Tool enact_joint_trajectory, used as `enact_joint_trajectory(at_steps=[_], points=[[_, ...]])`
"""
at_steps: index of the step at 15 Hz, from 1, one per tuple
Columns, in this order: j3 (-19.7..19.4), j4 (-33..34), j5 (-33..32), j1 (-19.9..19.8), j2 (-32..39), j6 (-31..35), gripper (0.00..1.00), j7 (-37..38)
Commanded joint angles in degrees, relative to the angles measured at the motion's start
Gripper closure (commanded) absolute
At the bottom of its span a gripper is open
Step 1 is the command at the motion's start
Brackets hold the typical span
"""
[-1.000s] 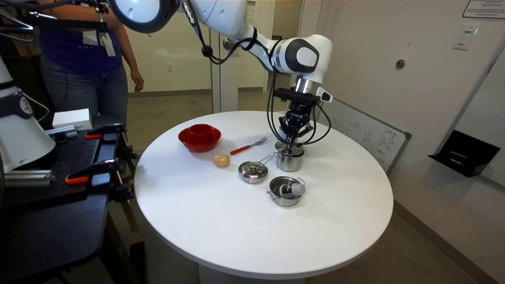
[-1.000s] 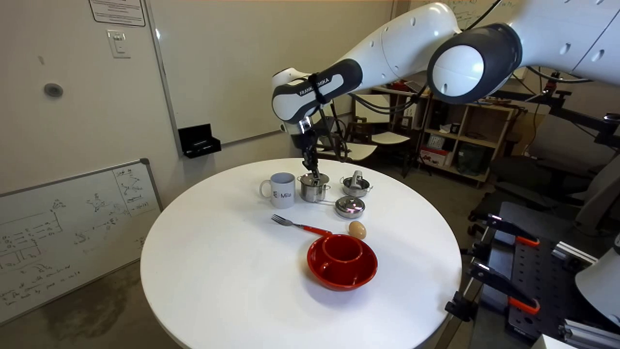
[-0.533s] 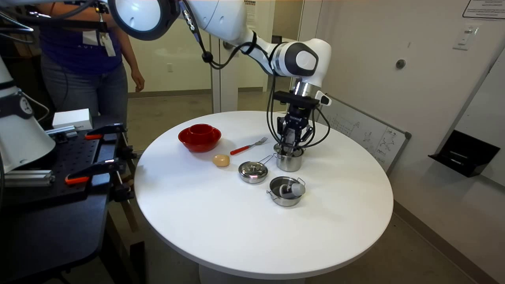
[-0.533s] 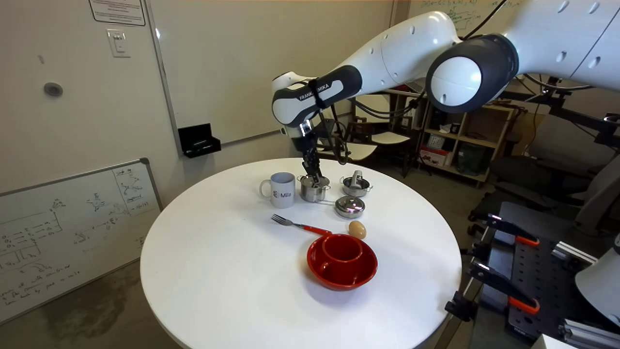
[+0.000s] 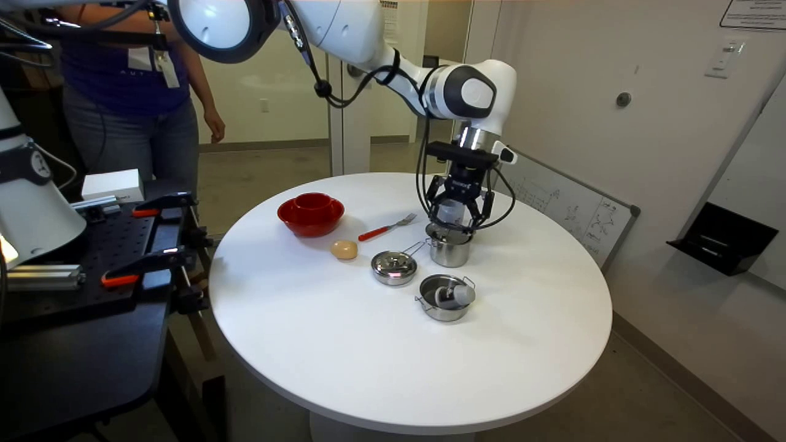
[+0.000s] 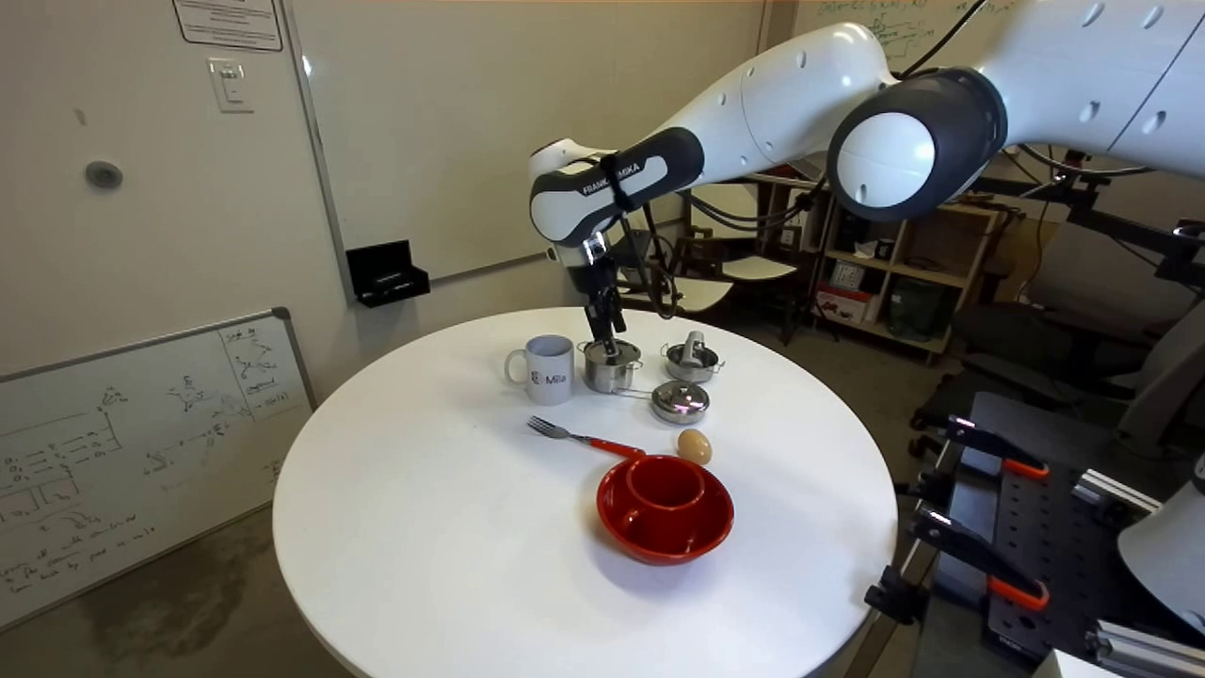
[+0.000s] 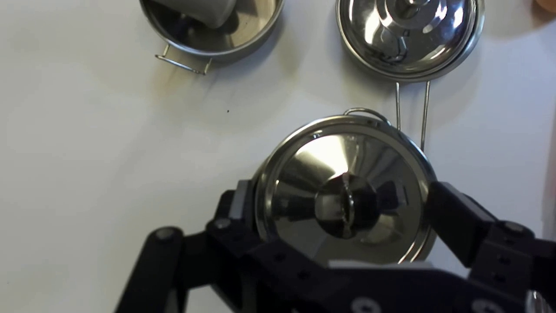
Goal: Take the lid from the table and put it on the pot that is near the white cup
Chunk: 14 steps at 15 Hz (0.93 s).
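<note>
The silvery lid (image 7: 295, 174) lies over the small steel pot (image 6: 609, 377), its centre knob facing up. Whether its rim sits fully level, I cannot tell. Right beside this pot stands the white cup (image 6: 549, 372), handle turned away from it; in an exterior view the cup (image 5: 451, 210) shows partly, behind my fingers. My gripper (image 7: 343, 198) is directly above the lid with its jaws spread wide, one finger at each side of the lid and nothing gripped. The lower part of the lid is hidden by the gripper in the wrist view.
Close by are a lidded steel pan (image 5: 394, 268) with a wire handle reaching toward the pot, and a shallow steel pot (image 5: 430, 312) with a grey item inside. An egg (image 6: 695, 446), a red-handled fork (image 6: 584, 439) and a red bowl (image 6: 612, 513) holding a red cup lie farther off.
My gripper came down slightly toward the pot, then its fingers spread apart and let go of the lid's knob. The lid stays on the pot.
</note>
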Motion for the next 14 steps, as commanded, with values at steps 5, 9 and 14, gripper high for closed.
enact_joint_trajectory(at_steps=[5,9,14], points=[[-1.64,3.51,-1.21,0.83,1.54,-0.85,0.0,0.39],[-1.62,3.28,-0.51,0.5,-0.75,-0.17,0.0,-0.4],[-0.95,4.02,0.25,-0.21,-1.98,0.4,0.0,0.01]])
